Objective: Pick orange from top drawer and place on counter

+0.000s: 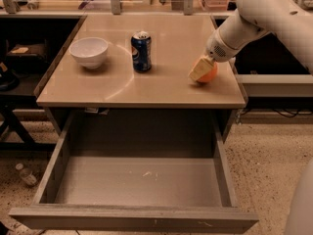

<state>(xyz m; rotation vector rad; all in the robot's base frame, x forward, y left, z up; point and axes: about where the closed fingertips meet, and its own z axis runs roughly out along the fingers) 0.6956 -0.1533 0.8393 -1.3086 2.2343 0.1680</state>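
The orange rests on the counter near its right edge. My gripper reaches down from the upper right and is opening at the orange, with a pale finger covering its left side. The top drawer is pulled fully open below the counter, and nothing lies in it.
A white bowl stands at the counter's left and a blue soda can stands upright near the middle. A small bottle lies on the floor at the left. My white arm fills the upper right.
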